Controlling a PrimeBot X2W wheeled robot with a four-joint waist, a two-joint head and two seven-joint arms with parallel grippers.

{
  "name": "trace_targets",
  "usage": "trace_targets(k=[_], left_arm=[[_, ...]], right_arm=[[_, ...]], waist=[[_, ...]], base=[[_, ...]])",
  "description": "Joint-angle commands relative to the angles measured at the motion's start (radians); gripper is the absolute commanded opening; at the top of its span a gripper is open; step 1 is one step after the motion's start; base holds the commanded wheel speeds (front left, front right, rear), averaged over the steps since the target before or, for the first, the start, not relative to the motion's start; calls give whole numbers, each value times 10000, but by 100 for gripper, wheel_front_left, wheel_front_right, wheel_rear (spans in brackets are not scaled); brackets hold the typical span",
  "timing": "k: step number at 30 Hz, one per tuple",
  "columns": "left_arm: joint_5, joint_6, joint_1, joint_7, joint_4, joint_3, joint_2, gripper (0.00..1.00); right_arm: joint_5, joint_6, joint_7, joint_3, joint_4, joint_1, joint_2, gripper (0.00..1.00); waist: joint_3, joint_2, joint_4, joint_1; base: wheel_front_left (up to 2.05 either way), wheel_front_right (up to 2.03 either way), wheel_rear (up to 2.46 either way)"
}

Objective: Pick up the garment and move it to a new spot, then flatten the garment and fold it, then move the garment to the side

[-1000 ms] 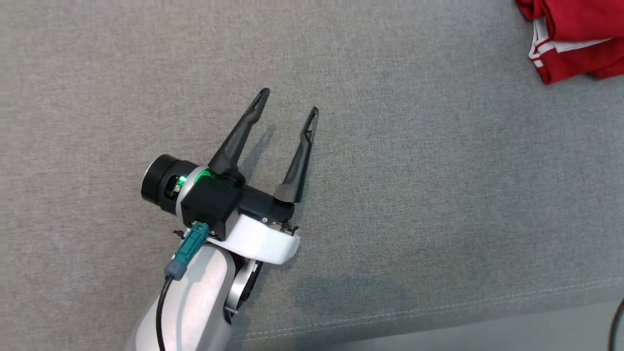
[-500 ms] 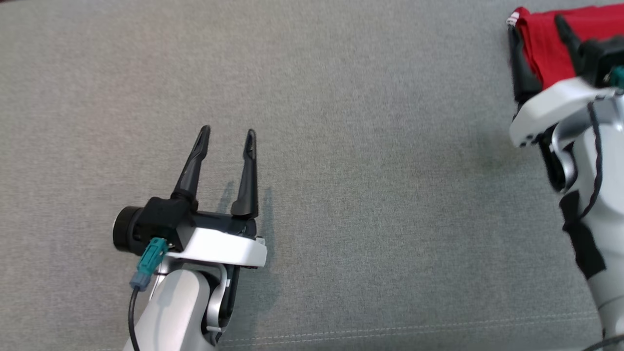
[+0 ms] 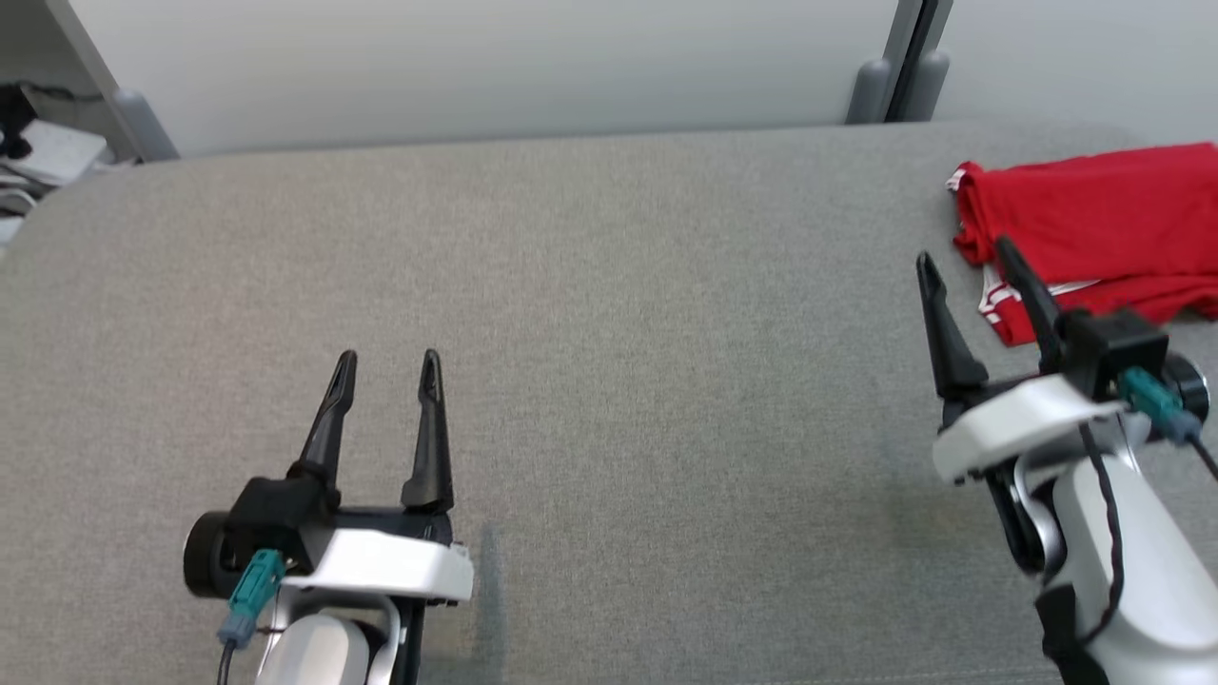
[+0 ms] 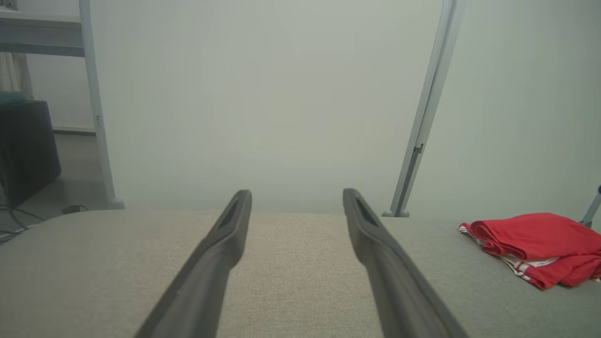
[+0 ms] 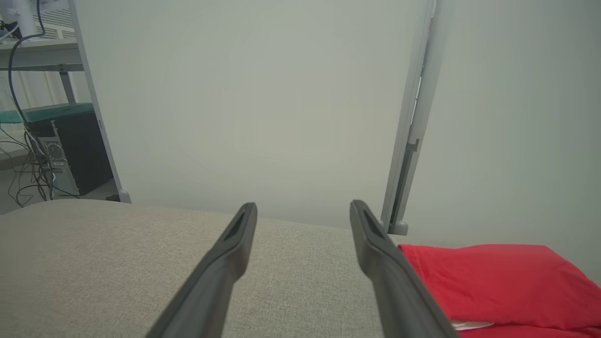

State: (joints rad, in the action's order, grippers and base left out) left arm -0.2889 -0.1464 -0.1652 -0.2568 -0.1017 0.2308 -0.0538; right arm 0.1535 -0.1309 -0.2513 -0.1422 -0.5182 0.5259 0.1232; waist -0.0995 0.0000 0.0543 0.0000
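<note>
The garment [image 3: 1094, 224] is red with white stripes at its hem and lies folded at the far right of the grey padded table [image 3: 609, 314]. It also shows as a red bundle at the right of the left wrist view [image 4: 535, 244] and the right wrist view [image 5: 493, 281]. My right gripper [image 3: 966, 262] hovers open just in front of the garment's left edge, with nothing between its fingers. Over the table's near left, my left gripper [image 3: 388, 363] is open and empty, far from the garment.
A pale partition wall [image 3: 476, 67] runs behind the table, with a grey post [image 3: 904, 57] at the back right. Desk clutter and cables [image 3: 38, 152] sit past the table's left corner. A dark cabinet [image 5: 70, 150] stands beyond the left end.
The head camera has tilted up, bringing the wall and table's far edge into view. My right arm has come into view near the garment. The left gripper stays open.
</note>
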Motion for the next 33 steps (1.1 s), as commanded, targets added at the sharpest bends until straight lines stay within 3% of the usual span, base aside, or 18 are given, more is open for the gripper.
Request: trace_targets(k=[1,15,23,33], left_arm=[[223,10,32,-48,371,-487,-114,100],[1212,416,1636,-48,903,-1270,-64,100],[1290,596,2268,-49,817,-1569,14,100],[1793,592,2278,-49,312,-1704,30,100]], right_arm=[[132,2,-104,-77,605,-460,-69,100],[503,2,-105,620,3486,-3799,-217,100],[479,2,-105,846,3883,-4914,-331,100],[478,2,-105,796,3884,-5114,-362,100]], waist=[[512,0,82,0],[1407,0,97,0],[1623,0,94,0],[1754,0,137,0]], base=[[0,0,0],[0,0,0],[0,0,0],[0,0,0]])
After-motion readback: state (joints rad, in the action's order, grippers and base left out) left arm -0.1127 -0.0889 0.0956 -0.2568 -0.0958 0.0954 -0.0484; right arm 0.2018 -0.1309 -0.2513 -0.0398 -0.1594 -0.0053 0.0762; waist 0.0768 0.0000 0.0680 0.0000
